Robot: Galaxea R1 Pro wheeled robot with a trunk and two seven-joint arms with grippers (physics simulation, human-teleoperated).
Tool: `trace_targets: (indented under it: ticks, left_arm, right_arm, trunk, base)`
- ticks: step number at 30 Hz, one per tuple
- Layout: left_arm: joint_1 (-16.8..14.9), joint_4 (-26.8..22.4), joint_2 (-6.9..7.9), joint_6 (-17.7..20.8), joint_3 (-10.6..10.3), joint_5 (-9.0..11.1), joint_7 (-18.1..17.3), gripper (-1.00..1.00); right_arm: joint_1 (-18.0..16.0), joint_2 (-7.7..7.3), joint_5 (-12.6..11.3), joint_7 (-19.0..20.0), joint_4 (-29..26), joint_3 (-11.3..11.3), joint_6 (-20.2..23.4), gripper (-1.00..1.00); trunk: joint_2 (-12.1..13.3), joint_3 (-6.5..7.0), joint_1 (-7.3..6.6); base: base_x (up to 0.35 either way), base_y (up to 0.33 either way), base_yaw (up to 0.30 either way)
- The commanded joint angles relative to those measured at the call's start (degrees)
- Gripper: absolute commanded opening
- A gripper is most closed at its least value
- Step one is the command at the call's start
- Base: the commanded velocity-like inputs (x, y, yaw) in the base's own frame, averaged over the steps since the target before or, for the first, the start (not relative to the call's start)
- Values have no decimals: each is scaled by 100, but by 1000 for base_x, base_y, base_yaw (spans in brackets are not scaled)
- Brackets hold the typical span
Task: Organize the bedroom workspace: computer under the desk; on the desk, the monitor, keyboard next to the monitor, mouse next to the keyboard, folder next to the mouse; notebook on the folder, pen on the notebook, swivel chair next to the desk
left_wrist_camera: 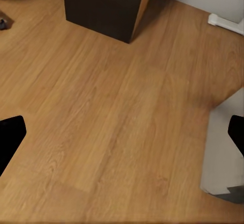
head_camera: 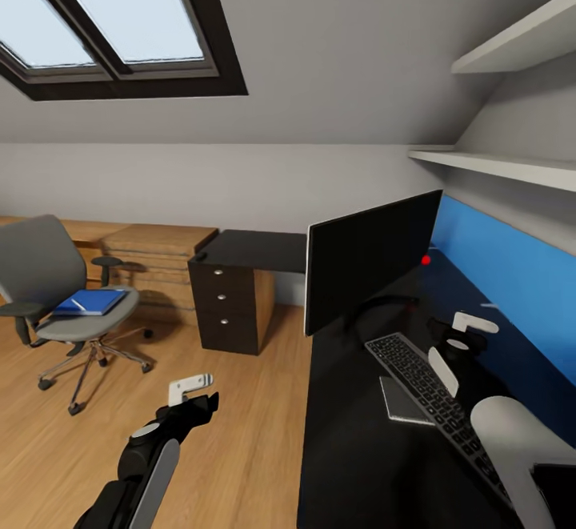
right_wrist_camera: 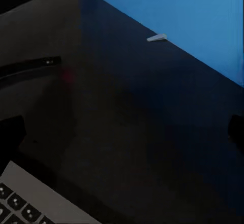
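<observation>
The monitor [head_camera: 368, 261] stands on the black desk [head_camera: 352, 449], a small red ball near it. In front of it lies the keyboard [head_camera: 436, 401] [right_wrist_camera: 25, 198], with a flat grey rectangle [head_camera: 400, 401] against its left side; I cannot tell whether that is the notebook. The pen [head_camera: 490, 306] [right_wrist_camera: 156, 38] rests on the blue folder. My right gripper [head_camera: 460, 337] [right_wrist_camera: 122, 132] hovers open over the desk beyond the keyboard. The blue folder [head_camera: 90, 302] sits on the swivel chair [head_camera: 48, 273] at far left. Over the floor, my left gripper [head_camera: 192, 389] [left_wrist_camera: 122, 132] is open and empty. The mouse is on the black top above the drawers, and the computer is on the floor by the desk.
The black three-drawer unit [head_camera: 232, 305] [left_wrist_camera: 104, 5] stands under the desk's far wing, beside a light wooden chest [head_camera: 152, 261]. Two white shelves [head_camera: 512, 165] hang above the desk at right. Wooden floor [head_camera: 224, 433] lies between the chair and the desk.
</observation>
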Motion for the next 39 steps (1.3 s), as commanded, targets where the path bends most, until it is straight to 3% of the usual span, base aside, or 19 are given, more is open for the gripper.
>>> trace_targets:
  ticks: [1, 7, 12, 18, 32, 34, 39]
  left_arm:
    - [-4, 24, -1, 15, -7, 59, 53, 100]
    - [-4, 170, -10, 9, -17, 57, 52, 100]
    - [-4, 100, -12, 8, -16, 58, 45, 100]
    - [-4, -154, -13, 22, 4, 72, 35, 100]
    - [-4, -185, -13, 25, 8, 74, 48, 100]
    - [-4, -177, -13, 25, 10, 72, 45, 100]
    - [-4, -168, -5, 23, 7, 60, 40, 100]
  right_arm:
    - [-13, -10, -25, -9, 90, 18, -38, 100]
    - [-54, -172, -163, 342, 515, -12, -223, 100]
    - [-61, -264, -784, 689, 626, -202, -193, 100]
    - [-62, -281, -1138, 779, 631, -277, -97, 100]
    - [-54, -263, -1228, 815, 328, -285, 82, 100]
    - [-54, -246, -1256, 814, 287, -312, 547, 100]
    - [-54, -245, -1263, 810, 194, -395, 726, 100]
  trunk:
    - [-4, -6, 2]
    - [-4, -6, 2]
    - [-4, -6, 2]
    - [-44, -24, 24]
    - [-605, -276, 331]
    - [-605, -276, 331]
    - [-605, -276, 331]
  base:
    - [182, -183, 0]
    - [147, -148, 0]
    - [31, -32, 0]
    - [7, -7, 0]
    - [0, 0, 0]
    - [0, 0, 0]
    - [8, 0, 0]
